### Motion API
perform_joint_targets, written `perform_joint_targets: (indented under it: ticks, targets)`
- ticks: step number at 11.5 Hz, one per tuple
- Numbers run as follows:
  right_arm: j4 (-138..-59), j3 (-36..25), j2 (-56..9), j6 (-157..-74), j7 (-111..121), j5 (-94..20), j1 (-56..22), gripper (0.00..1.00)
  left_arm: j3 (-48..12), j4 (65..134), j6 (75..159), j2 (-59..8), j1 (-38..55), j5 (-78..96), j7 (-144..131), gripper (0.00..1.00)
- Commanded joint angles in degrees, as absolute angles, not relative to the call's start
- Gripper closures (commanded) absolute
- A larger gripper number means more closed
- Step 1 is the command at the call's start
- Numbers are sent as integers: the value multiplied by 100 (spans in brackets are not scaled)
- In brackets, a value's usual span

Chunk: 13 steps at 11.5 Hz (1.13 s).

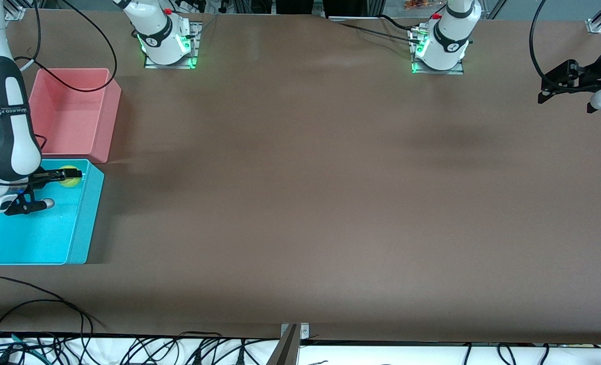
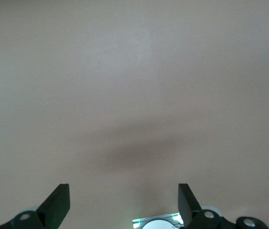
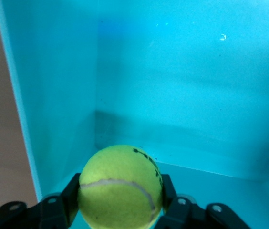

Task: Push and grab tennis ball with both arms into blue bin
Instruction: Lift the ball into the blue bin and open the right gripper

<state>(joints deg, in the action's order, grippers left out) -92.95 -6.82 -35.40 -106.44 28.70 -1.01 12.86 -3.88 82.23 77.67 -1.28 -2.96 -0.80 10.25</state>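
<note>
The tennis ball (image 1: 69, 181) is yellow-green and sits between the fingers of my right gripper (image 1: 74, 176), which is opening. It is inside the blue bin (image 1: 84, 218), at the end nearest the pink tub, low over the floor. In the right wrist view the ball (image 3: 120, 186) fills the space between the jaws of my right gripper (image 3: 120, 193), with the blue bin's walls (image 3: 196, 86) around it. My left gripper (image 1: 544, 94) is open and empty, up in the air over the table's edge at the left arm's end. The left wrist view shows this gripper (image 2: 124, 200) over bare table.
A pink-red tub (image 1: 102, 116) stands right beside the blue bin, farther from the front camera. Black cables hang over the pink tub and lie along the table's near edge. Another arm's base (image 2: 156, 223) shows in the left wrist view.
</note>
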Motion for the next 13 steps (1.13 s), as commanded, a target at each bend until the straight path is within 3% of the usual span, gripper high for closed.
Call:
perform_joint_targets:
  ticks: [1, 6, 10, 13]
  targets:
    - [-9237, -615, -3621, -10670, 2901, -229, 1397, 0, -404, 8086, 7734, -167, -299, -149, 782, 0]
    - [-8835, -598, -3551, -10452, 2927, -220, 1345, 0, -404, 8086, 7726, -167, -299, -149, 782, 0]
    - [-7667, -571, -3498, -9266, 2691, -167, 1161, 0, -404, 8086, 7726, -176, -299, -158, 791, 0]
    - [-7287, -571, -3420, -9009, 2224, -115, 1055, 0, -404, 8095, 7726, -167, -299, -158, 782, 0]
